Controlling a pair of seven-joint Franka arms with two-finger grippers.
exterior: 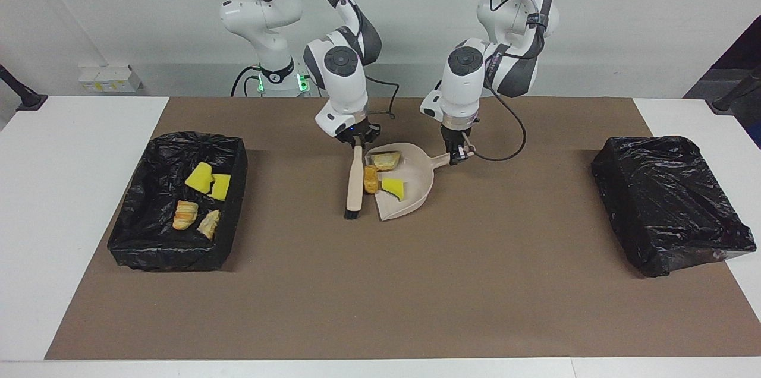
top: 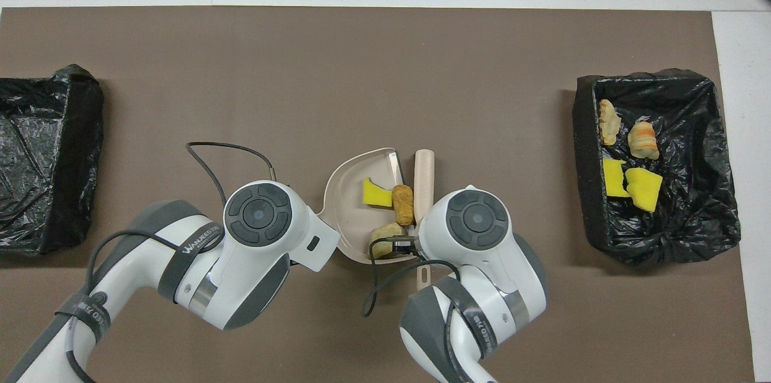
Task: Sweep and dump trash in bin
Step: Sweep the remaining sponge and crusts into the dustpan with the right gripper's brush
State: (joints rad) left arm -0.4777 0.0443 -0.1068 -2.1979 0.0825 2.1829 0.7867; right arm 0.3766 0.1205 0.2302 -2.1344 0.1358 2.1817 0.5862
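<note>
Seven trash chunks: three at the dustpan (exterior: 410,188), one tan lump (exterior: 371,179) on its lip against the brush (exterior: 354,185). Right gripper (exterior: 357,140) pinches the brush handle; left gripper (exterior: 456,155) pinches the dustpan handle. Four chunks in the bin (exterior: 178,199) at the pan's 9 o'clock, facing view; second bin (exterior: 672,202) at 3 o'clock.

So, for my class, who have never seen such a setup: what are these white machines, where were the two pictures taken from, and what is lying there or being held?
They are two robot arms at a table. One picture faces them from across the table; the other looks down from above them. The right gripper is shut on a brush; the left gripper is shut on the handle of a beige dustpan. Three bits of trash are at the pan, four more in the black-lined bin. Another bin is covered in black plastic.
</note>
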